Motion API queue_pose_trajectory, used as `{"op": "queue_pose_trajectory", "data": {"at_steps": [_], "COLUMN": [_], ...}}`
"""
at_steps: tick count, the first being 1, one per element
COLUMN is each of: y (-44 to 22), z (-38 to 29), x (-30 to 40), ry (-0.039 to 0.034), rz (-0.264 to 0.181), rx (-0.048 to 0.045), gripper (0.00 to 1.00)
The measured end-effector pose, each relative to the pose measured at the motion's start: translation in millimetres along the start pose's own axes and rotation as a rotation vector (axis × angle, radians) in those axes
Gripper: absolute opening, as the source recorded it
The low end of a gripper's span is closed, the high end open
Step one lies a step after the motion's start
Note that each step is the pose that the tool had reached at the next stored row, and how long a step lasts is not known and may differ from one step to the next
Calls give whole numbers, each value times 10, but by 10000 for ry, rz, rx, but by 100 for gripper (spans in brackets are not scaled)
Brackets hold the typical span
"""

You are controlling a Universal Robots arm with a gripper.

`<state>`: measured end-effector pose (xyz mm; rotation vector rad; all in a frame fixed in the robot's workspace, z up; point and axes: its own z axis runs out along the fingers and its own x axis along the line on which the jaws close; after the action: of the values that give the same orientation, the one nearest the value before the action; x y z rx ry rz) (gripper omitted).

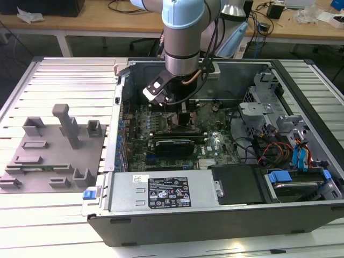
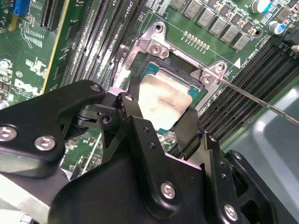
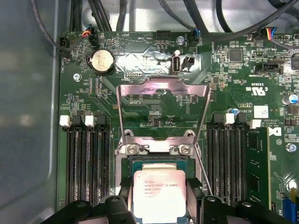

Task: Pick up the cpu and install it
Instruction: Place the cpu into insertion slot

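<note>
1. Small flat square cpu with a silvery metal top (image 3: 160, 193): sits at the black-framed square socket (image 3: 154, 161), mid-board on the green motherboard (image 3: 140, 46). Full seating cannot be told.
2. Black two-finger gripper (image 2: 156, 116): narrowed onto two opposite edges of the cpu, holding it.
3. Silver metal load plate (image 3: 161, 88): raised at the socket's edge.
4. Status: pick-up done. The cpu is unreleased and the plate unclosed.

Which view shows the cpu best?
First wrist view: the cpu faces the camera squarely, its metal top plain between the fingers. Second wrist view shows the cpu slanted, its near edge behind the gripper. In the exterior view the gripper covers it.
</note>
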<state>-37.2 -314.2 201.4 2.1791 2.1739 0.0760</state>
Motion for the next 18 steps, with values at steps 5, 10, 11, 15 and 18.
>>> {"op": "queue_pose_trajectory", "data": {"at_steps": [5, 10, 11, 15, 18], "y": [-2, -4, -4, -4, -4], "z": [27, 38, 40, 43, 43], "x": [5, 4, 4, 4, 5], "ry": [5, 1, 1, 1, 2], "rz": [1, 0, 0, 1, 1], "rx": [4, 6, 6, 5, 5], "gripper": [54, 54, 54, 54, 54]}}
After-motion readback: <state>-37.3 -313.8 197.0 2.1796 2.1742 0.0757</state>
